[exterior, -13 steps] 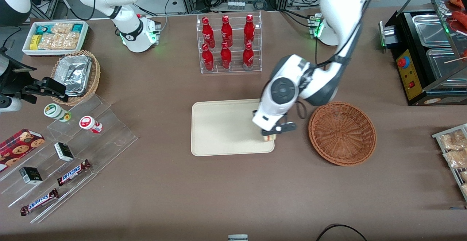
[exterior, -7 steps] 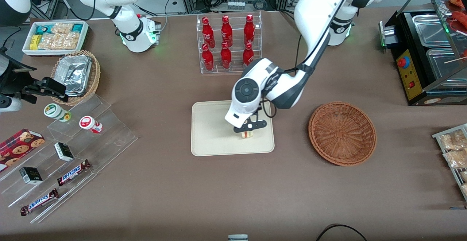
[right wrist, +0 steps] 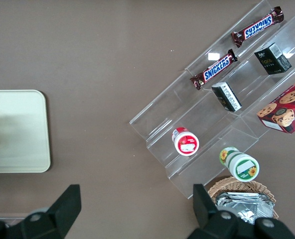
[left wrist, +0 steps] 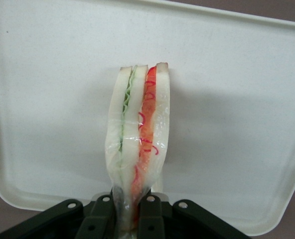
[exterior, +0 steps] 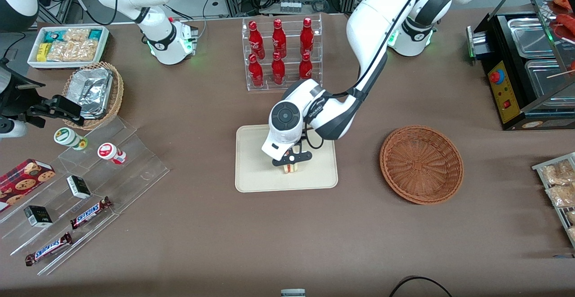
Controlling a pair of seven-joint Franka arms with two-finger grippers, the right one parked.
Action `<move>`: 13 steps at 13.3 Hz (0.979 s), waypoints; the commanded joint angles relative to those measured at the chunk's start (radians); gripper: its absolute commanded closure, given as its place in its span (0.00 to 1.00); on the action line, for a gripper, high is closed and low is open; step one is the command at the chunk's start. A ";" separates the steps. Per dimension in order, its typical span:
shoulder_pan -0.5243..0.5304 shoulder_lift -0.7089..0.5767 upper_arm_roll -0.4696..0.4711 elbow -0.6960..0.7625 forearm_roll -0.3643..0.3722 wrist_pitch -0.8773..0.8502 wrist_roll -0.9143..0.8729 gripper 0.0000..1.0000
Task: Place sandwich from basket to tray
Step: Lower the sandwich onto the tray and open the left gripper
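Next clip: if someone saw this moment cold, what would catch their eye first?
Most likely the gripper over the middle of the cream tray, shut on the sandwich, whose red and green filling shows clearly between pale bread slices. Next, the reddish-brown wicker basket standing empty beside the tray, toward the working arm's end of the table. Then the clear rack of red bottles, farther from the front camera than the tray.

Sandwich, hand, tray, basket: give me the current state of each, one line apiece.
sandwich: wrapped, clamped by one end in the hand, over the tray.
hand: shut on the sandwich, above the tray's middle.
tray: flat on the table, the held sandwich upright at its middle.
basket: upright, empty, beside the tray toward the working arm's end.
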State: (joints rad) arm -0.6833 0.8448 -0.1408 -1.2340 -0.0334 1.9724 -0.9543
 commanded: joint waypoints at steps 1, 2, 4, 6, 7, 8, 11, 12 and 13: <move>-0.022 0.028 0.017 0.042 0.039 0.006 -0.050 1.00; -0.022 0.034 0.017 0.042 0.044 0.016 -0.070 1.00; -0.022 0.037 0.017 0.042 0.046 0.026 -0.089 0.98; -0.022 0.043 0.017 0.042 0.046 0.029 -0.090 0.52; -0.022 0.043 0.017 0.042 0.046 0.029 -0.092 0.35; -0.022 0.040 0.017 0.042 0.046 0.029 -0.090 0.00; -0.022 0.030 0.018 0.042 0.046 0.023 -0.089 0.00; -0.021 0.014 0.018 0.042 0.046 0.014 -0.087 0.00; -0.019 -0.006 0.018 0.042 0.044 -0.004 -0.084 0.00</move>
State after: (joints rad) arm -0.6866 0.8685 -0.1390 -1.2096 -0.0027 2.0038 -1.0174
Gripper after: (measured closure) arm 0.141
